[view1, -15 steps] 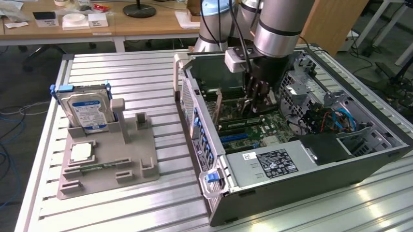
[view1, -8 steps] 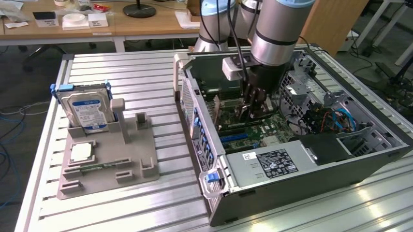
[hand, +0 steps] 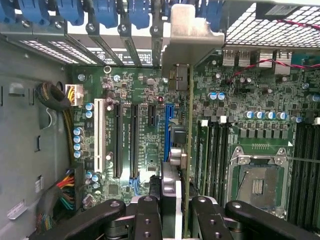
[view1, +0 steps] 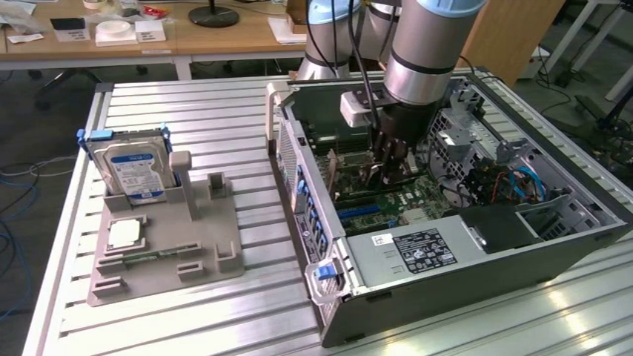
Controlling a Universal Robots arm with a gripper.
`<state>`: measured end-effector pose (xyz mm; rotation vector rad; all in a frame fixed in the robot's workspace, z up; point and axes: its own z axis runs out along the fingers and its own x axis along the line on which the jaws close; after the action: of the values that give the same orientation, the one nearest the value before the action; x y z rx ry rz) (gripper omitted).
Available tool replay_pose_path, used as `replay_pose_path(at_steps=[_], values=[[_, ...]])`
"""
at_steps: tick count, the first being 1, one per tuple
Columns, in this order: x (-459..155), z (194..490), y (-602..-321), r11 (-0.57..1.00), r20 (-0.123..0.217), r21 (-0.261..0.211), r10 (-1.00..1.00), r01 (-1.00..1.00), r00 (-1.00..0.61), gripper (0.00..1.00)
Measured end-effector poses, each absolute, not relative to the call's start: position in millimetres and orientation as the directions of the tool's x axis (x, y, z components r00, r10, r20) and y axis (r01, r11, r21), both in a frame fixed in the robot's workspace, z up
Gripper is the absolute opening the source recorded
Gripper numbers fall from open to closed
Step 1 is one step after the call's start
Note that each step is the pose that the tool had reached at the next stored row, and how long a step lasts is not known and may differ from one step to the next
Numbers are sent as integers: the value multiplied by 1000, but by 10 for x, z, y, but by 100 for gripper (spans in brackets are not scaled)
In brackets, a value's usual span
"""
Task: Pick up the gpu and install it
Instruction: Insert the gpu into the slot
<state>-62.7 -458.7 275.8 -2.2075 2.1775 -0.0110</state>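
The gripper reaches down into the open case at the centre of the exterior frame, its 2 fingers clenched on the gpu. In the wrist view the gpu stands edge-on over the motherboard, just beside a blue slot, its silver bracket by the blue-latched rear openings. Whether it sits in a slot I cannot tell. At the exterior view's left, a grey holder on the table carries a hard drive and a chip.

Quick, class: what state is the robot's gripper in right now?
Gripper: closed, holding the gpu edge-on above the motherboard.
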Motion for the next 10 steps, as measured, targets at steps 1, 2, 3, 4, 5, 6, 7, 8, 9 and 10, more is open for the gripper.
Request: replay_pose_path(at_steps=[1, 2, 3, 4, 5, 6, 7, 8, 9, 10], values=[[-627, 2758, -4587, -13, -24, -34, -1000, -999, 14, 28], [-627, 2759, -4587, -13, -24, -34, -1000, -999, 14, 28], [-627, 2757, -4587, -13, -24, -34, -1000, -999, 14, 28], [-627, 2756, -4589, -13, -24, -34, -1000, -999, 14, 28], [-626, 2754, -4594, -13, -24, -34, -1000, -999, 14, 28], [-626, 2753, -4602, -13, -24, -34, -1000, -999, 14, 28], [-627, 2751, -4610, -13, -24, -34, -1000, -999, 14, 28], [-627, 2750, -4618, -13, -24, -34, -1000, -999, 14, 28], [-627, 2748, -4625, -13, -24, -34, -1000, -999, 14, 28], [-628, 2746, -4626, -13, -24, -34, -1000, -999, 14, 28]])
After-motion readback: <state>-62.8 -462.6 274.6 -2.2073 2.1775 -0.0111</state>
